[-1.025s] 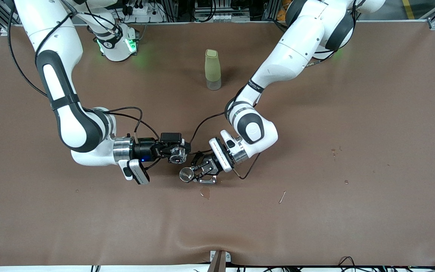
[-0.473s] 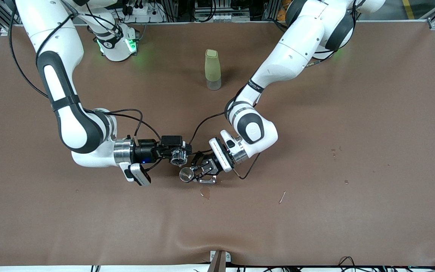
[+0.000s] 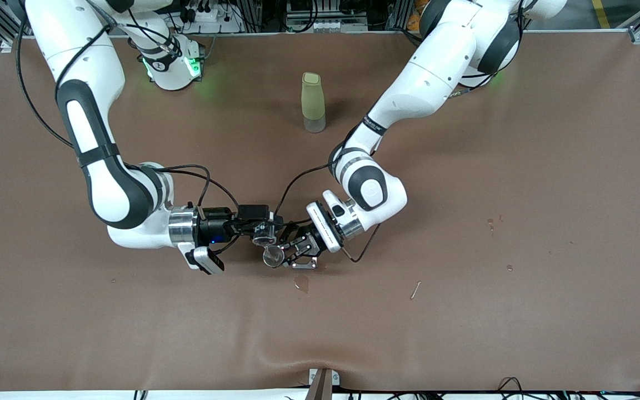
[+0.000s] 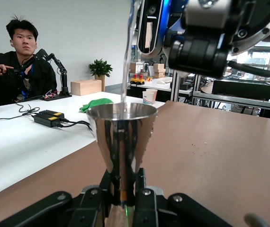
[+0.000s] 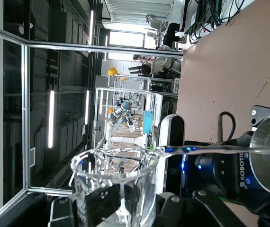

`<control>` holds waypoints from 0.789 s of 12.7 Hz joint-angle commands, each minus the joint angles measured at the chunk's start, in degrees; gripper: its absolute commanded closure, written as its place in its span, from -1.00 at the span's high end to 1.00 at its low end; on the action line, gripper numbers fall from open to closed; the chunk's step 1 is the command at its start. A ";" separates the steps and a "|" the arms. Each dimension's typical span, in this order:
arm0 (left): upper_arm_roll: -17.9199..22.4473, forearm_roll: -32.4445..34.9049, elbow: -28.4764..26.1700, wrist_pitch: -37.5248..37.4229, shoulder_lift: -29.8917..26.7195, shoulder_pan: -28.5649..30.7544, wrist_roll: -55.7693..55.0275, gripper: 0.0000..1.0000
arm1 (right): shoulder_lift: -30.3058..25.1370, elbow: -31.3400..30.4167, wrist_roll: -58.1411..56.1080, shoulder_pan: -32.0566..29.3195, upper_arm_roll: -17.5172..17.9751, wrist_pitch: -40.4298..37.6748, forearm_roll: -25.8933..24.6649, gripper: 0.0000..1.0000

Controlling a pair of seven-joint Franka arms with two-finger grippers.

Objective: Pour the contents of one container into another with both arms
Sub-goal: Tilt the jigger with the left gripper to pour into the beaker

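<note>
right gripper (image 3: 260,229) clamps tipped glass beaker (image 5: 113,182), mid-table | left gripper (image 3: 292,250) grips steel jigger (image 4: 121,137) upright by its waist | beaker lip directly above jigger mouth, toward right arm's end; stream (image 4: 127,56) falls in | pouring underway

The right arm (image 3: 98,139) is extended from the upper left of the frame down to the centre, its wrist turned level and its right pincer (image 3: 264,229) clamped shut. The left arm (image 3: 409,89) is reached down from the upper right, elbow bent, with the left pincer (image 3: 286,256) closed just beside the other, slightly lower in the frame.
</note>
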 commanded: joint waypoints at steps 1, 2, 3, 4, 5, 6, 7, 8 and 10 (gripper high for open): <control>1.05 -2.11 2.09 1.05 0.88 -1.00 0.36 -1.00 | 1.21 2.36 3.39 1.34 -0.45 0.07 1.83 -1.00; 1.14 -2.11 2.09 1.05 0.88 -1.00 0.36 -1.00 | 1.21 2.45 3.66 1.42 -0.45 0.07 1.91 -1.00; 1.14 -2.11 2.09 1.05 0.88 -1.00 0.36 -1.00 | 1.30 2.45 3.75 1.42 -0.45 0.07 2.35 -1.00; 1.14 -2.11 2.09 1.05 0.88 -1.00 0.36 -1.00 | 1.30 2.45 3.75 1.42 -0.45 0.07 3.40 -1.00; 1.14 -2.11 2.09 1.05 0.88 -1.00 0.36 -1.00 | 1.30 2.45 3.83 1.51 -0.45 0.07 3.58 -1.00; 1.14 -2.11 2.00 1.05 0.88 -1.00 0.45 -1.00 | 1.30 2.45 4.36 1.43 -0.45 -0.02 3.58 -1.00; 1.14 -2.11 2.00 1.05 0.88 -1.00 0.45 -1.00 | 1.30 2.36 4.54 1.42 -0.45 -0.11 3.58 -1.00; 1.14 -2.11 2.00 1.05 0.88 -1.00 0.36 -1.00 | 1.30 2.19 4.54 1.42 -0.45 -0.11 3.58 -1.00; 1.06 -2.11 2.00 1.05 0.88 -0.91 0.36 -1.00 | 1.30 1.92 4.54 1.42 -0.45 -0.19 4.20 -1.00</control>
